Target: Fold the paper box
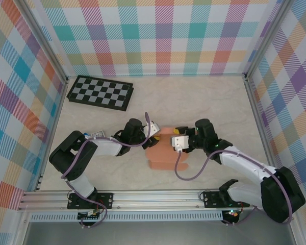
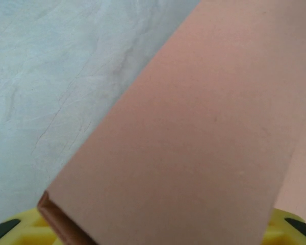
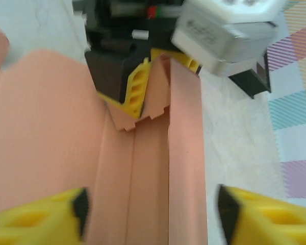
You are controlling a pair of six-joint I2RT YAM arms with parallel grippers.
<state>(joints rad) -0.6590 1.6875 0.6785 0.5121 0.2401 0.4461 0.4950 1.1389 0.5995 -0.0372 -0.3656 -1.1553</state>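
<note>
The paper box [image 1: 160,152] lies on the surface [image 1: 209,107] at the middle of the near half, between the two arms and well apart from the checkerboard [image 1: 101,92] at the far left. It is only partly formed. In the right wrist view one long side wall stands upright along its crease, with a flat panel beside it and a small stepped tab at the far end.

The left fingers [image 3: 136,87] sit at that far end with yellow showing on both sides of the raised wall, part open and not yet pinching it. The left wrist view shows a salmon panel running out between them. The right fingers [image 3: 255,217] are spread wide, one on either side of the same wall at its near end, touching nothing.

The step in hand seems to be setting this wall. To do it well, the left fingers should hold the far end steady without twisting, as thin card buckles easily. The right fingers should close low on the wall, near the crease, square to it, so the fold follows the scored line and not a new one. Then both ends should turn together. If one end leads, the wall will skew and the tab will likely miss its place. The base panel should stay flat on the surface throughout
</note>
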